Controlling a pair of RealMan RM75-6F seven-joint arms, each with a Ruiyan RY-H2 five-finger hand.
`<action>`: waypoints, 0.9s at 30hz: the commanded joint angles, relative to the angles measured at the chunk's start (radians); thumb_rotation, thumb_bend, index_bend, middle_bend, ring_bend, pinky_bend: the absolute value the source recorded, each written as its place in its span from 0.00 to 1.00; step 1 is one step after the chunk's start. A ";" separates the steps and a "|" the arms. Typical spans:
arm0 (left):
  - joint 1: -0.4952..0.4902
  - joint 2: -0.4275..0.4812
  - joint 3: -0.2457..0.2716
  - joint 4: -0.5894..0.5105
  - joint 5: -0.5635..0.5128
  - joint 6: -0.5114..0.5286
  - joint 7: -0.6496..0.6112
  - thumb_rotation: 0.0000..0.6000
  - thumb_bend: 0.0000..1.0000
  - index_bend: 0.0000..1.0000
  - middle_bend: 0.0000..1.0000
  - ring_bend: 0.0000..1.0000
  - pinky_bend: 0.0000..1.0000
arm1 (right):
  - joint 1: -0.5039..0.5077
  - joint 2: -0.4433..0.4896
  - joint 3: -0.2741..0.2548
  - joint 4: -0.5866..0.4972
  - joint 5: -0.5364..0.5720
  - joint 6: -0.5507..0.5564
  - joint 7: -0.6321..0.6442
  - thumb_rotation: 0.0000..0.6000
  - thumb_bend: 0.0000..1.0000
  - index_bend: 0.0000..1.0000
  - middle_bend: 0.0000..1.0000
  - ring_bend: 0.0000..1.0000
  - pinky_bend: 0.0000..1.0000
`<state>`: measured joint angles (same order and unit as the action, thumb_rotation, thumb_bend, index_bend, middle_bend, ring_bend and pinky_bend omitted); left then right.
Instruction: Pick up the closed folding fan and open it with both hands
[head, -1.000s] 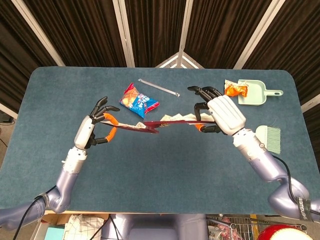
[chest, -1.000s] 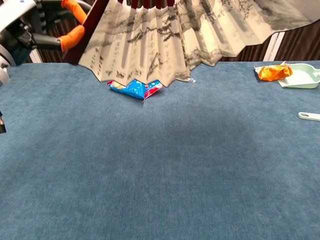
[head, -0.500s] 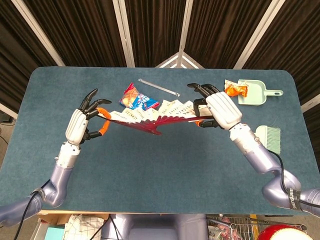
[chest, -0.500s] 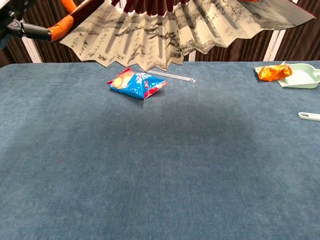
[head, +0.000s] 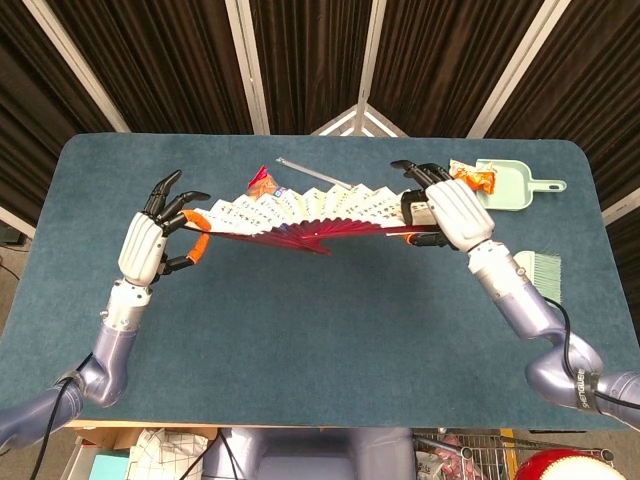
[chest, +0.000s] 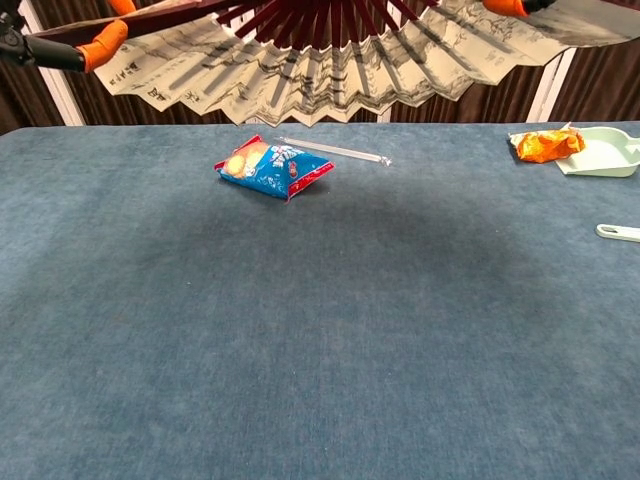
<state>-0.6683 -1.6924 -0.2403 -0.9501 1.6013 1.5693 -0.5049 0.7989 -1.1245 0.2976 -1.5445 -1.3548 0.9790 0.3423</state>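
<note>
Both of my hands are up off the tabletop (head: 330, 320), carrying the folding fan (head: 310, 212) between them, spread wide in the air. My left hand (head: 145, 245) pinches one outer guard stick between its orange-tipped fingers (head: 195, 218), the other fingers fanned away so they stay off the paper. My right hand (head: 450, 208) is clamped on the opposite guard, fingers curled over the end of the leaf. I hold the two guards far apart because that is what draws the pleats out; the red ribs meet at the pivot on the near edge, roughly midway between my hands, and the painted paper arcs away from me.

From the chest view the leaf (chest: 330, 60) hangs well above the tabletop, so nothing below can snag it. A blue snack bag (chest: 272, 168) lies under the fan, with a thin clear stick (chest: 335, 150) just beyond it. Off to my right sit a green dustpan (head: 512, 185) with an orange wrapper (head: 470, 178) at its mouth, and a small brush (head: 542, 275) nearer me.

I judge the fan nearly fully open; any further pull should be gentle, lest the paper tear at the guards.
</note>
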 joint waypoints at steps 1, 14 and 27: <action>-0.012 -0.016 0.002 0.034 0.014 0.022 0.030 1.00 0.59 0.62 0.27 0.00 0.09 | 0.001 -0.015 -0.004 0.022 -0.003 0.000 0.009 1.00 0.46 0.75 0.16 0.23 0.16; -0.030 -0.063 0.027 0.142 0.052 0.102 0.098 1.00 0.59 0.62 0.26 0.00 0.09 | 0.006 -0.114 -0.032 0.156 -0.023 0.003 0.032 1.00 0.46 0.75 0.16 0.23 0.16; -0.023 -0.062 0.071 0.138 0.073 0.115 0.099 1.00 0.57 0.44 0.19 0.00 0.09 | 0.012 -0.119 -0.093 0.182 -0.009 -0.082 -0.109 1.00 0.39 0.29 0.16 0.18 0.12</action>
<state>-0.6922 -1.7544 -0.1695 -0.8114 1.6734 1.6839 -0.4053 0.8085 -1.2427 0.2202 -1.3647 -1.3727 0.9176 0.2671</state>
